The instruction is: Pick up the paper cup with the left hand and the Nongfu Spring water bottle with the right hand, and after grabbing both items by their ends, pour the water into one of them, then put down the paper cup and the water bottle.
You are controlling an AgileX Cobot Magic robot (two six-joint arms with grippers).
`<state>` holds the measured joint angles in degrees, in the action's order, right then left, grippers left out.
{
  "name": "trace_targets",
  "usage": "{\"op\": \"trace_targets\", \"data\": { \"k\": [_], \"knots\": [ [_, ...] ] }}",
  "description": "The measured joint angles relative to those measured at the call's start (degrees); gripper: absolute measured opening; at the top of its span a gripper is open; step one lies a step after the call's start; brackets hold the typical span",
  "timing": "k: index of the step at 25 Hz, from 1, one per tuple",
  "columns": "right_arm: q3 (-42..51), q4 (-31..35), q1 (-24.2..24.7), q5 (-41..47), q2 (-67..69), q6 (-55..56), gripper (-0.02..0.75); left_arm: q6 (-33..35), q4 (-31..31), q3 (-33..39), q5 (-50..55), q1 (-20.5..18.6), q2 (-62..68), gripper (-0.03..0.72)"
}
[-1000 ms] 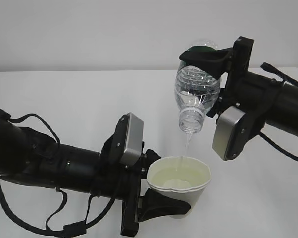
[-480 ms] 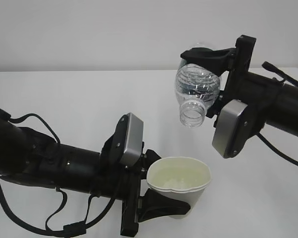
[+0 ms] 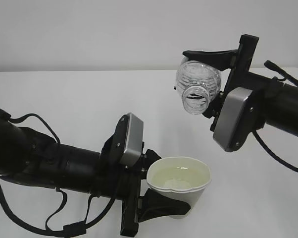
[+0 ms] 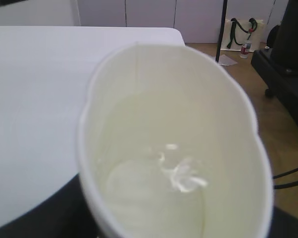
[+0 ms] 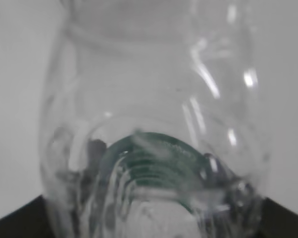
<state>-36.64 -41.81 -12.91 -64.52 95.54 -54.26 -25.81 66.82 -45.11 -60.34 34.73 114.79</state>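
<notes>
Paper cup [image 3: 178, 186]: upright, low at front centre above the white desk [image 3: 65, 99], clamped at its base by the left hand [image 3: 156, 206]; rim pinched wavy; water [image 4: 159, 191] pooled in the bottom.

Water bottle [image 3: 198, 84]: capless, tilted with mouth towards the camera, gripped by the right hand [image 3: 216, 74], raised above and right of the cup, apart from it.

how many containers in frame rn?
2. The paper cup sits low in the middle, clamped by the left hand, with water in it. The Nongfu Spring water bottle is up right, in the right hand, mouth tipped toward the camera. None hidden that I can tell.
</notes>
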Motion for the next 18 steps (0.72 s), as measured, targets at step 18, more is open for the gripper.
{"op": "trace_targets", "data": {
  "k": [18],
  "knots": [
    [0.0,1.0,0.0,0.0,0.0,19.2,0.463,0.0,0.0,0.0,-0.1,0.0,0.0,0.418]
  ]
}}
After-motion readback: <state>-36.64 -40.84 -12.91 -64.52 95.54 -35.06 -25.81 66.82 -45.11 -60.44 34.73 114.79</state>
